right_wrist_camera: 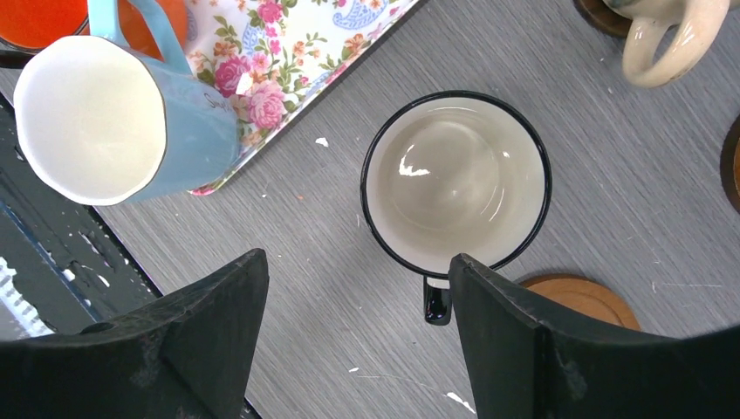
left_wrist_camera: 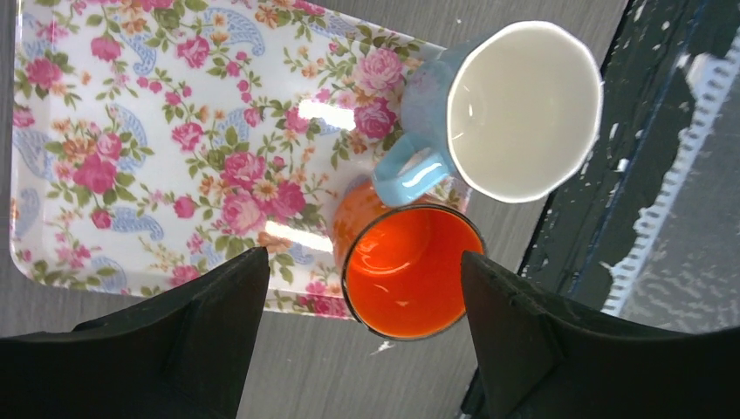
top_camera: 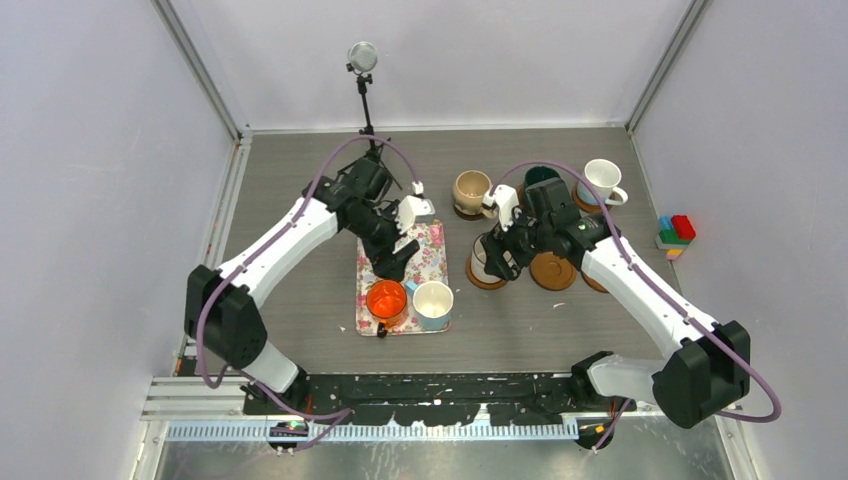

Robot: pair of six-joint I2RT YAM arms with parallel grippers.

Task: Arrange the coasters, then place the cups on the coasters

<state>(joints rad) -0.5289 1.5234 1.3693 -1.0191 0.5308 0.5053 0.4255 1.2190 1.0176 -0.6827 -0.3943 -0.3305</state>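
A floral tray [top_camera: 400, 245] carries an orange cup [top_camera: 386, 299] [left_wrist_camera: 406, 275] and a light blue cup [top_camera: 433, 303] [left_wrist_camera: 519, 109]. My left gripper [top_camera: 396, 262] [left_wrist_camera: 362, 257] hangs open above the orange cup, touching nothing. My right gripper [top_camera: 497, 256] [right_wrist_camera: 358, 257] is open beside a cream, black-rimmed cup [top_camera: 486, 262] [right_wrist_camera: 455, 179], which stands on a coaster [top_camera: 484, 283]. An empty coaster [top_camera: 553, 271] [right_wrist_camera: 580, 297] lies just right of it. At the back, a beige cup [top_camera: 471, 189], a dark green cup [top_camera: 541, 177] and a white cup [top_camera: 603, 179] stand on coasters.
Another coaster [top_camera: 596, 284] lies half hidden under my right arm. Coloured blocks [top_camera: 676, 235] sit by the right wall. A thin stand [top_camera: 363, 70] rises at the back centre. The black rail [top_camera: 400, 390] runs along the near edge.
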